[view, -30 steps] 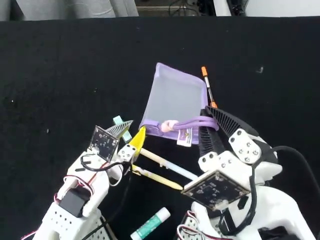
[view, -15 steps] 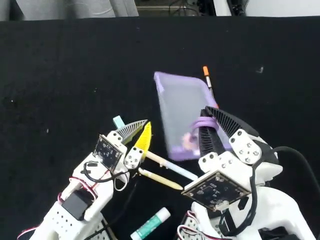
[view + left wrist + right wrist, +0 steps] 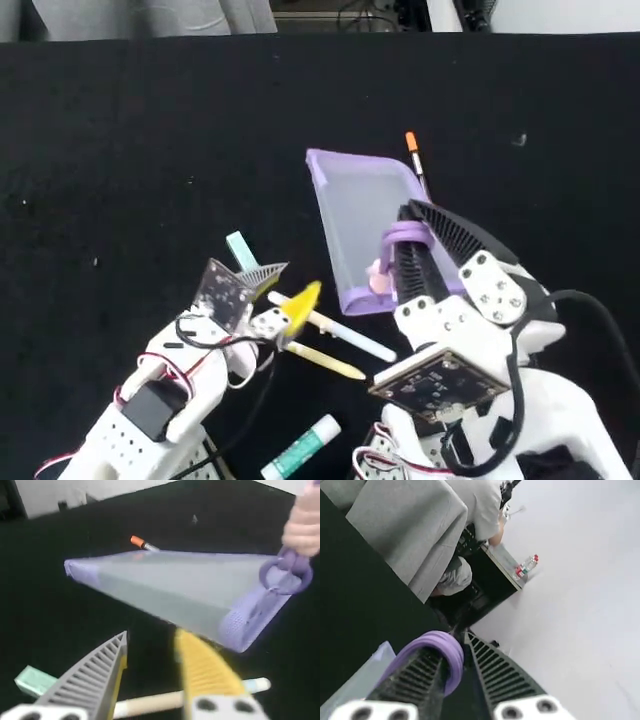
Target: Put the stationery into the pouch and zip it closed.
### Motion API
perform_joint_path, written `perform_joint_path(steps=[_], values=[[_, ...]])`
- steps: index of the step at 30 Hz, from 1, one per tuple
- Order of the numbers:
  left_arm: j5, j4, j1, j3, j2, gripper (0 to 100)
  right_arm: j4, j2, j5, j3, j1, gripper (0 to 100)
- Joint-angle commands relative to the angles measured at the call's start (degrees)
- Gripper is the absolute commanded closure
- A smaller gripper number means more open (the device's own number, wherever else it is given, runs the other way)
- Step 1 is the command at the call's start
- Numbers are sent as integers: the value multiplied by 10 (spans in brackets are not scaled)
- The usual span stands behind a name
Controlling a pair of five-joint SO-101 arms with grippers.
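high view: we see the right gripper [image 3: 402,232] nipped onto the purple loop [image 3: 400,240] of the pouch [image 3: 360,215], apparently to tilt and steady it. the left gripper [image 3: 285,286] is partly open over a white pen [image 3: 345,338], seemingly ready to take it.
left wrist view: the pouch [image 3: 175,587] lies just beyond the spread fingers [image 3: 200,672], with the pen [image 3: 147,705] beneath them.
right wrist view: the loop [image 3: 435,647] sits pinched between nearly closed jaws.

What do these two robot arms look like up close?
Both arms are white plastic with black motors. The left gripper has one grey ribbed finger and one yellow; thin red and black wires loop beside it. The right gripper has black ribbed fingers and a thick black cable behind.
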Motion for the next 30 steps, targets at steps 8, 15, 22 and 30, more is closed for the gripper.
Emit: perform_joint_path(steps=[8, 15, 22, 30], values=[[77, 77, 24, -94, -3, 750, -43, 4, -36, 5, -58, 987], [74, 76, 42, -92, -3, 752, -43, 0, -47, 0, -85, 987], [73, 33, 20, -57, -3, 752, -43, 4, -91, -20, -85, 987], [65, 15, 20, -39, -3, 754, -38, 0, -96, -25, -145, 987]])
